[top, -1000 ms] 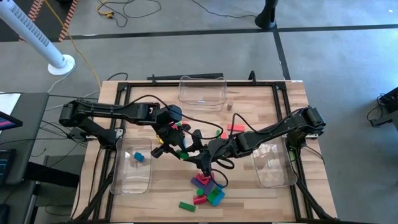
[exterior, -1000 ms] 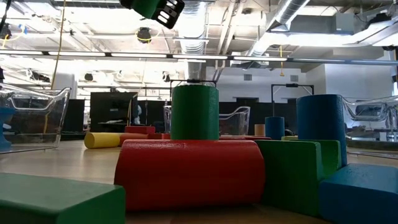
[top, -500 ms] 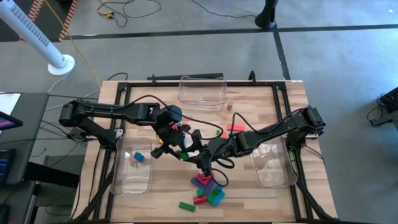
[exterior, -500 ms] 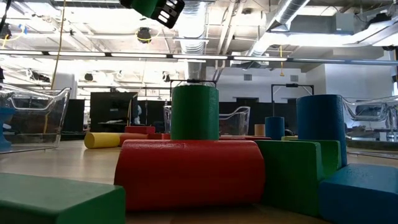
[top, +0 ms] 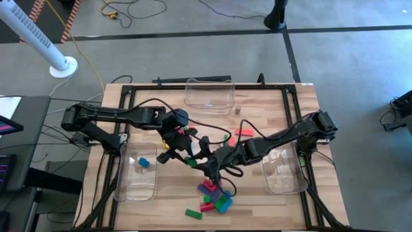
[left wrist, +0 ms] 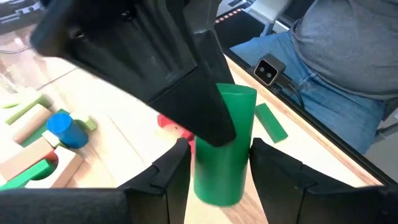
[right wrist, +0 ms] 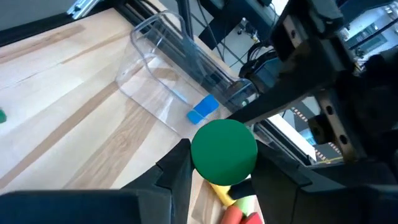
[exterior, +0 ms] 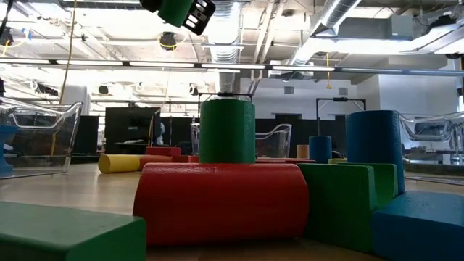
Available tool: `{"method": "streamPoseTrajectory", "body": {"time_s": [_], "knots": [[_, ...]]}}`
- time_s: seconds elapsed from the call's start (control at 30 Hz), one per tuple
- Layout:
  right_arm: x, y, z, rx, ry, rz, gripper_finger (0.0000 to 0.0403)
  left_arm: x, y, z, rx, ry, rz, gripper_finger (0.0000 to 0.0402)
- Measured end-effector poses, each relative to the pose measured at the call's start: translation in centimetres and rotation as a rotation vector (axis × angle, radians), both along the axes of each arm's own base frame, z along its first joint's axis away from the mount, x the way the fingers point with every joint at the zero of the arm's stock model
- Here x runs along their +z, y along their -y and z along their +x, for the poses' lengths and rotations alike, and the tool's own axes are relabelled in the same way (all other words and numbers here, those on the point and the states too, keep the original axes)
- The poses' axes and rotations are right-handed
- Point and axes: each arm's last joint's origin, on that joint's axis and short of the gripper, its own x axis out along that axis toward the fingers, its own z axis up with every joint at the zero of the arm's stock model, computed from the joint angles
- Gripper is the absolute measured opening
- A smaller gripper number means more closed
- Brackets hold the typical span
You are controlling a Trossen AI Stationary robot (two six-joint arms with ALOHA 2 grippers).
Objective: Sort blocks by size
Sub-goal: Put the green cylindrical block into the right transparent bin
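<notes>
A green cylinder block [left wrist: 225, 165] hangs above the middle of the table between my two grippers. My right gripper [right wrist: 224, 171] is shut on it; its round end face [right wrist: 224, 149] looks back at that wrist. My left gripper [left wrist: 221, 155] is open, its fingers close on either side of the cylinder's other end, a thin gap showing beside one of them. In the high view the two grippers meet left of centre, left [top: 182, 147] and right [top: 199, 161]. More blocks [top: 212, 196] lie piled near the table's near edge. My right gripper pinches the green cylinder's curved wall [left wrist: 239, 102] between its two fingers, at the end that faces its wrist. The fingers [left wrist: 211, 106] come from the table's right, slanting down, and lie along the cylinder. The cylinder is lifted clear of the table.
Clear bins stand at the far edge [top: 209, 93], left [top: 136, 183] with a blue block [top: 143, 163] inside, and right [top: 283, 173]. A red bar [top: 243, 132] and a green bar [top: 193, 212] lie loose. A person [left wrist: 339, 68] sits beyond the table's edge.
</notes>
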Motion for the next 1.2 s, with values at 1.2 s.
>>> {"method": "streamPoseTrajectory", "body": {"time_s": [1.2], "knots": [[1.7, -0.8, -12.1, -0.479, -0.571, 0.267, 0.0166, -3.7, -0.4, -3.8, 0.211, -0.351, 0.141, 0.0208]]}}
